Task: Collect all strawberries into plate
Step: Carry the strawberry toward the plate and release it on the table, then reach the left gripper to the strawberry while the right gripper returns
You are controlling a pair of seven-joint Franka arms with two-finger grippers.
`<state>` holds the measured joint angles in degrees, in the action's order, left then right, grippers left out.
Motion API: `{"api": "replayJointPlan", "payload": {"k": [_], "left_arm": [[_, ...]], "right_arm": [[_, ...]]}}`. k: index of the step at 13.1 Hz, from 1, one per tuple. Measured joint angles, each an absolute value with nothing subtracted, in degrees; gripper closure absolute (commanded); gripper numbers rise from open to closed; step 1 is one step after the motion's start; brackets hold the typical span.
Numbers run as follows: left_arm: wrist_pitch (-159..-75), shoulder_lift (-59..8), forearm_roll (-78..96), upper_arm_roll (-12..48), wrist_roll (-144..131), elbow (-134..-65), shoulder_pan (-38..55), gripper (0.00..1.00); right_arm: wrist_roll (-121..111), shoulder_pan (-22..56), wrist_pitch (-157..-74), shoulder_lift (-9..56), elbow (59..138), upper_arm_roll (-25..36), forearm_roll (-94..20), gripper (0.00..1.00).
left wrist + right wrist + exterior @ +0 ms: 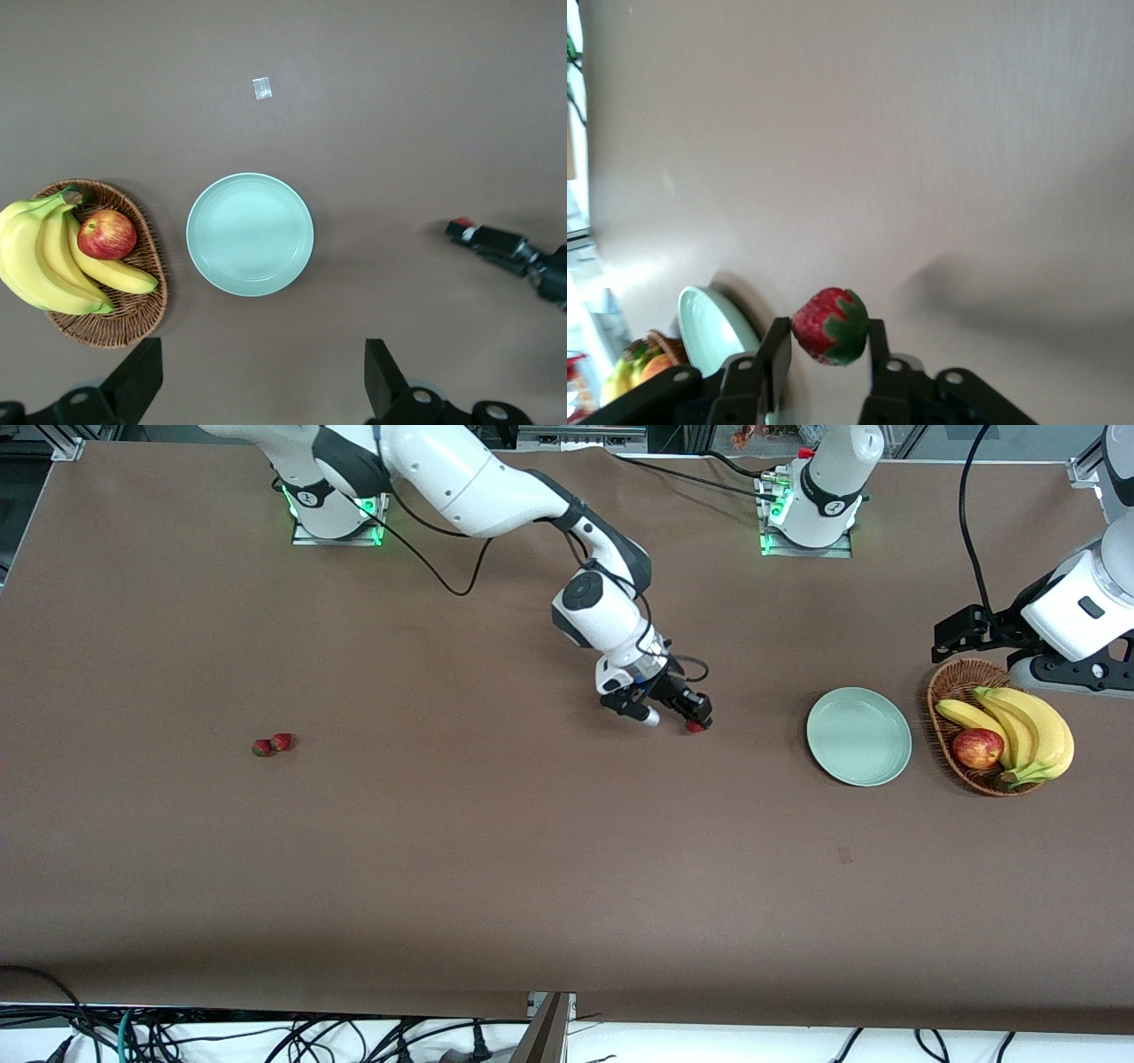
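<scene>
My right gripper (pixel 675 720), frame centre, pinched one small red green-capped strawberry (pixel 830 325). The round mint-green plate (pixel 858 736) lay empty, rightward in frame. My left gripper (pixel 257 376) waited, spread wide, above it.

3 strawberries: 2 (pixel 261 748) (pixel 283 741) side by side on the surface (pixel 443 850), 1 (pixel 695 726) at the right arm's tip. 1 plate (pixel 858 736). 1 basket (pixel 961 677) w/ 1 apple (pixel 977 747) & 1 banana bunch (pixel 1028 731). 2 arms.
</scene>
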<state>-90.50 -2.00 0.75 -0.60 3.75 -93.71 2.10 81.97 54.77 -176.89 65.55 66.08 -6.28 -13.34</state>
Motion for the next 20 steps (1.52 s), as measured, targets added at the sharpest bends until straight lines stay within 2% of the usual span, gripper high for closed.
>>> {"api": "replayJointPlan", "payload": {"k": [1, 4, 7, 10, 13, 15, 20], "left_arm": [[-90.50, -2.00, 0.75, -0.60, 3.75, -93.70, 2.10, 0.00], [-90.50, -2.15, 0.75, -0.61, 3.75, -93.69, 2.09, 0.00], [-90.51, -2.70, 0.76, -0.69, 3.75, -93.70, 2.05, 0.00], [-90.51, -3.36, 0.84, -0.75, 3.58, -93.69, 1.69, 0.00], [-91.42, -5.28, 3.66, -0.94, 3.41, -94.20, -0.23, 0.00], [-96.23, -6.61, 4.39, -0.25, 3.30, -96.89, -0.20, 0.00], [-113.44, -11.43, 4.50, 10.50, -11.09, -105.27, 0.80, 0.00]], "right_arm": [[83.59, 55.46, -178.51, 66.37, 65.70, -6.10, -13.34, 0.00], [83.89, 54.38, -177.01, 66.04, 63.48, -4.84, -13.10, 0.00], [79.84, 49.57, -159.35, 62.24, 62.02, -3.56, -8.56, 0.00], [64.88, 46.64, -141.48, 56.21, 63.95, -0.90, -6.97, 0.00], [49.73, 46.47, -130.77, 47.65, 72.84, 5.85, -6.89, 0.00], [38.52, 45.97, -126.39, 41.50, 80.15, 11.00, -6.90, 0.00], [9.19, 45.19, -124.80, 28.17, 102.86, 26.59, -6.91, 0.00]]}}
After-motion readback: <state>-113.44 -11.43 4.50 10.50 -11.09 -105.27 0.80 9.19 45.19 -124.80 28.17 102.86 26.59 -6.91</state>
